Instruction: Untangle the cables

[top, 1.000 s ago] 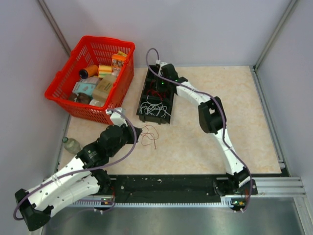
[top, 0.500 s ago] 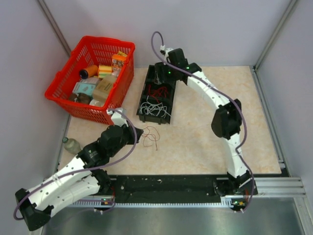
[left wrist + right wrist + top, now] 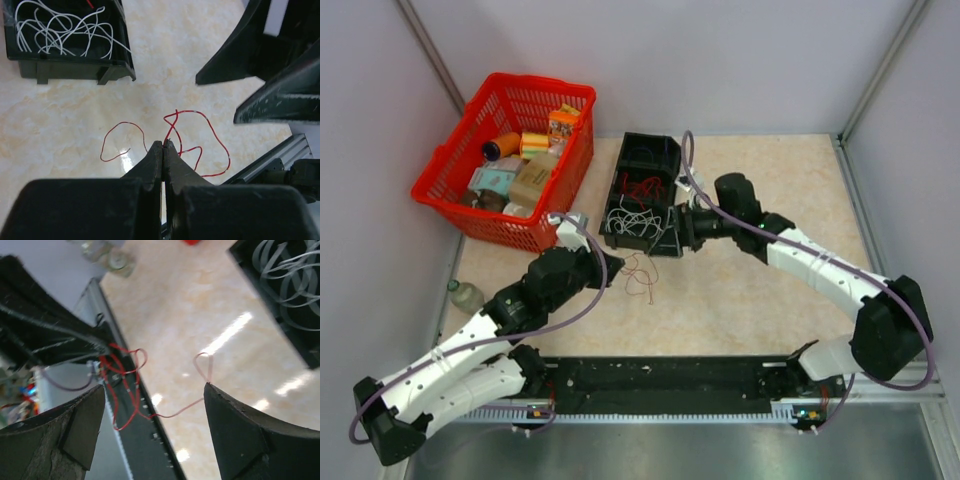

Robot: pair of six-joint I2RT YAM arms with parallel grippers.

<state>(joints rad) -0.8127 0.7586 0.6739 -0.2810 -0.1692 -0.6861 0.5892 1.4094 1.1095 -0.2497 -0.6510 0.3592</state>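
Find left gripper point(image 3: 163, 144) pinched closed on the loose red cable point(image 3: 172, 120), which loops over the table point(image 3: 770, 180) just in front of the black tray point(image 3: 668, 170). Note right gripper point(image 3: 155, 392) with fingers spread wide, gripping nothing, hovering beside the tray's near corner, close to the same wire. See white cables point(image 3: 636, 220) and a red bundle point(image 3: 642, 186) inside the tray, tangled.

Top view: fixed high above and behind the arm bases, looking down and forward over the whole tabletop point(image 3: 770, 190). Left wrist view: close, facing down at a slant past the pinched-together left hand point(image 3: 163, 145) onto the red cable point(image 3: 192, 111). Right wrist view: close, low and tilted, peering between the spread fingers of the right hand point(image 3: 155, 387) toward the left hand. Shared by all three: that cable and part of the black tray point(image 3: 617, 185).
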